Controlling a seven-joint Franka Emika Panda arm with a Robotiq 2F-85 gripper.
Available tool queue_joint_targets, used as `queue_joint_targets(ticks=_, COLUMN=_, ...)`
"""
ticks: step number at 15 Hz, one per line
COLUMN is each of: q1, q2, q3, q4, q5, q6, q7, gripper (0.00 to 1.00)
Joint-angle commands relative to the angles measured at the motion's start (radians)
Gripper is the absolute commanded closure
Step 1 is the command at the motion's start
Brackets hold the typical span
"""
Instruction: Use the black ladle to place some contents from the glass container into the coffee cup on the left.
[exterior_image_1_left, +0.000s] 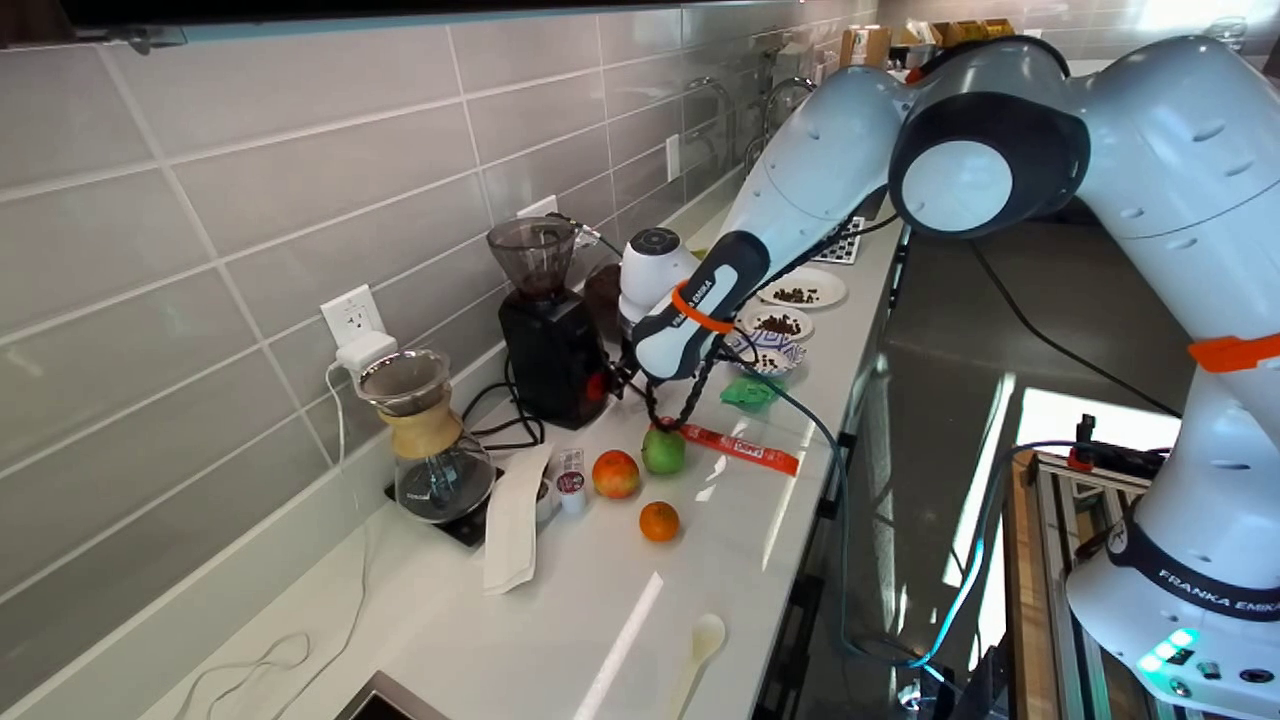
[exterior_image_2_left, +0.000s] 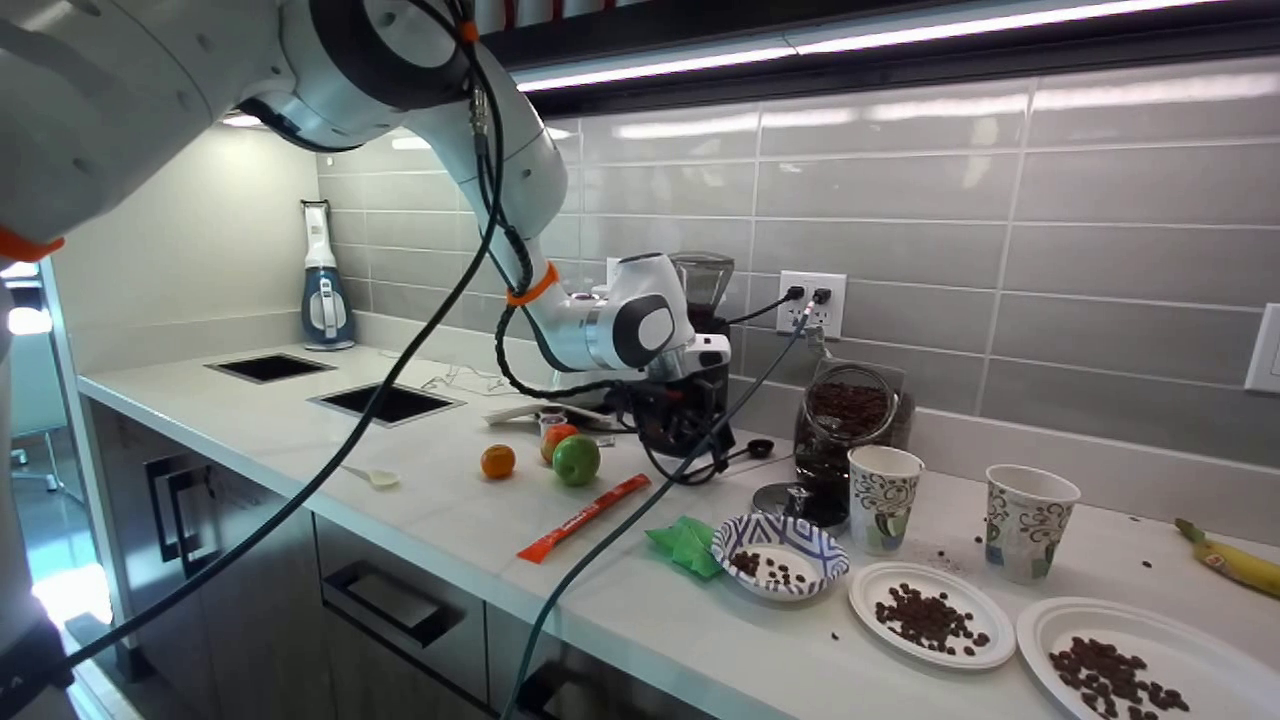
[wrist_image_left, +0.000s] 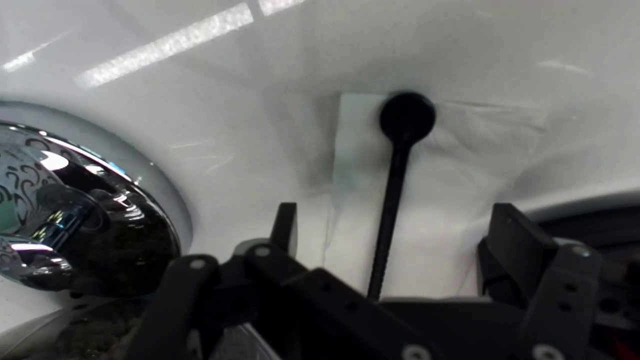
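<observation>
Wrist view: the black ladle (wrist_image_left: 394, 187) shows between the gripper's (wrist_image_left: 394, 222) parted jaws.

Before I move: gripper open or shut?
Open. In the wrist view, the gripper has its fingers apart, black ladle showing between, touching neither.

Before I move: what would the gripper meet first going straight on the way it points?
Probably the black ladle: in the wrist view its handle shows between the jaws of the open gripper, though depth is unclear.

Glass container (exterior_image_2_left: 822, 462) and grinder (exterior_image_1_left: 550, 350) flank claw (wrist_image_left: 396, 231)
</observation>
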Motion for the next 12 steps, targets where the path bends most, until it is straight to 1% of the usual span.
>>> queue_joint_targets(ticks=1, q1=0.016, q2=0.043, q3=-0.02, q4=0.06, q5=-0.011, q6=-0.012, q7=0.053, gripper=0.26)
queue_joint_targets(ticks=4, q1=0.015, q2=0.052, q3=-0.019, q4=0.07, q5=-0.009, q6=-0.014, q7=0.058, gripper=0.38)
queue_joint_targets(ticks=6, q1=0.015, q2=0.056, q3=-0.021, q4=0.072, q5=-0.009, q6=-0.013, q7=0.062, gripper=0.37)
queue_joint_targets(ticks=7, q1=0.016, q2=0.058, q3=-0.022, q4=0.074, q5=-0.01, q6=-0.013, q7=0.065, gripper=0.41)
queue_joint_targets(ticks=8, q1=0.018, q2=0.059, q3=-0.025, q4=0.074, q5=-0.01, q6=-0.013, q7=0.069, gripper=0.39)
queue_joint_targets(ticks=9, q1=0.018, q2=0.057, q3=-0.026, q4=0.074, q5=-0.01, q6=-0.013, q7=0.068, gripper=0.41)
queue_joint_targets(ticks=10, q1=0.018, q2=0.056, q3=-0.026, q4=0.073, q5=-0.011, q6=-0.013, q7=0.068, gripper=0.41)
queue_joint_targets(ticks=11, q1=0.018, q2=0.055, q3=-0.026, q4=0.073, q5=-0.01, q6=-0.013, q7=0.068, gripper=0.43)
queue_joint_targets(ticks=12, q1=0.018, q2=0.054, q3=-0.026, q4=0.073, q5=-0.01, q6=-0.013, q7=0.068, gripper=0.43)
